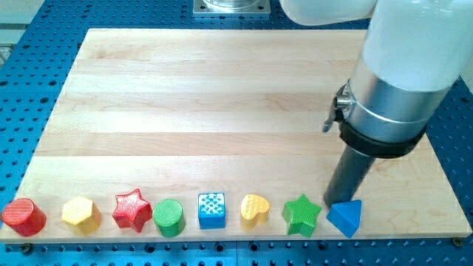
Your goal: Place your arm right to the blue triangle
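Note:
The blue triangle (346,218) lies at the right end of a row of blocks along the view's bottom edge of the wooden board (222,96). My tip (334,201) stands just above the triangle, at its upper left corner, touching or nearly touching it. The green star (301,215) sits just left of the triangle.
The row runs leftward: yellow heart (255,209), blue cube (212,210), green cylinder (168,217), red star (132,210), yellow hexagon (80,214), red cylinder (24,216). The arm's white and silver body (399,81) hangs over the board's right side. A blue perforated table surrounds the board.

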{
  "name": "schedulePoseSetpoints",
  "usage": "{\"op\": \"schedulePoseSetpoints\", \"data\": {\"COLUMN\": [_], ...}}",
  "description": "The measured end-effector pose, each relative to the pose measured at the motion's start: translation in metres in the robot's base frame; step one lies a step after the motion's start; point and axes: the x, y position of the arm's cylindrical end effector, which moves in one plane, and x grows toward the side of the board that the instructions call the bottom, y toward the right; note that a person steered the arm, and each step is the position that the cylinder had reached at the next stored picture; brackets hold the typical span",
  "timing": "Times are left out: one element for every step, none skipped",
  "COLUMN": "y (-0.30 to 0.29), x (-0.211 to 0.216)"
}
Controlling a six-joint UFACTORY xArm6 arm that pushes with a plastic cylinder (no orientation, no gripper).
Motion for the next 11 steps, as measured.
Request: {"op": "schedulePoseSetpoints", "data": {"y": [0.043, 0.113, 0.187, 0.199, 0.199, 0.195, 0.175, 0.152, 0.117, 0.101, 0.100], "x": [-0.007, -0.011, -0.017, -0.014, 0.009, 0.031, 0.036, 0.037, 0.037, 0.036, 0.036]}}
